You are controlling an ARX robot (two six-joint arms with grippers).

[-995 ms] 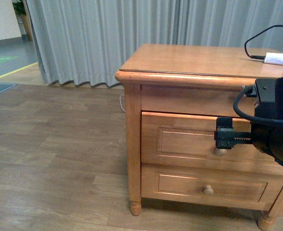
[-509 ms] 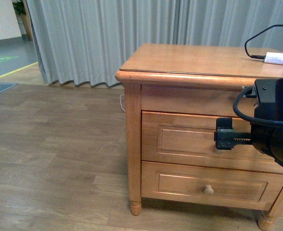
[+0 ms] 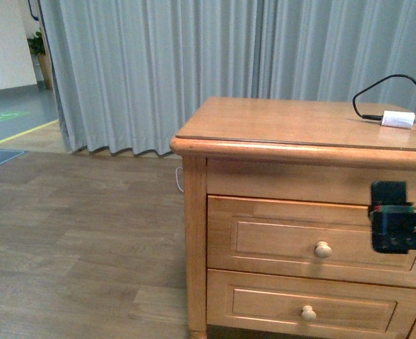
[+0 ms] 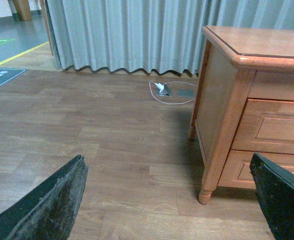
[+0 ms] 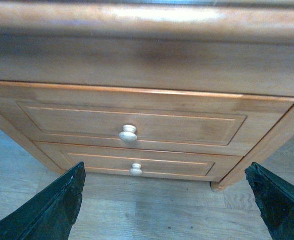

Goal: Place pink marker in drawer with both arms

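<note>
Drawer (image 3: 321, 240) shut, knob (image 5: 128, 133) free. Pink marker not in any view, maybe hidden. Right gripper (image 3: 390, 226) well away from knob, jaws wide. Left gripper (image 4: 166, 200) jaws wide, over floor (image 4: 87, 125). Risk: jaws miss small knob, slip off, drawer stays shut.

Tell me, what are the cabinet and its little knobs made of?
The cabinet looks like wood with a glossy orange-brown varnish: grain lines show and light gleams along its top edge. The upper knob and lower knob look like paler, probably unstained wood.
</note>
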